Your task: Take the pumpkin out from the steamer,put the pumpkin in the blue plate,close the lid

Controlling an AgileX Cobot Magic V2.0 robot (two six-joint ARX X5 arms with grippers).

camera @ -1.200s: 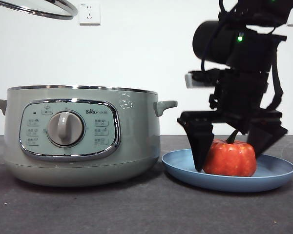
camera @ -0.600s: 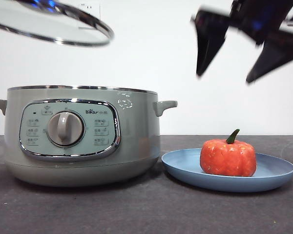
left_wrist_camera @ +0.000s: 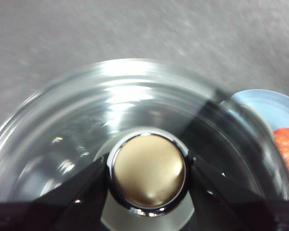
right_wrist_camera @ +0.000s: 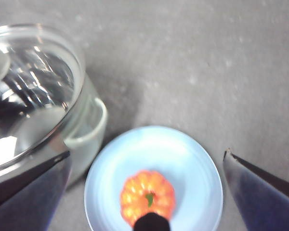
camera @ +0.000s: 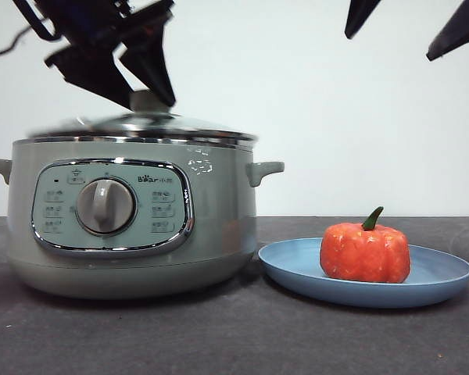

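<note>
The orange-red pumpkin with a green stem sits in the blue plate at the right; both also show in the right wrist view, pumpkin on plate. The sage-green steamer stands at the left. The glass lid rests on or just above its rim, slightly blurred. My left gripper is shut on the lid's knob, jaws on both sides of it. My right gripper is open and empty, high above the plate.
The dark grey table runs under the pot and plate. A white wall stands behind. The steamer's side handle points toward the plate, with a small gap between pot and plate.
My left gripper has brought the lid down from high at the left onto the steamer. My right gripper, off the pumpkin, has risen further toward the top right.
</note>
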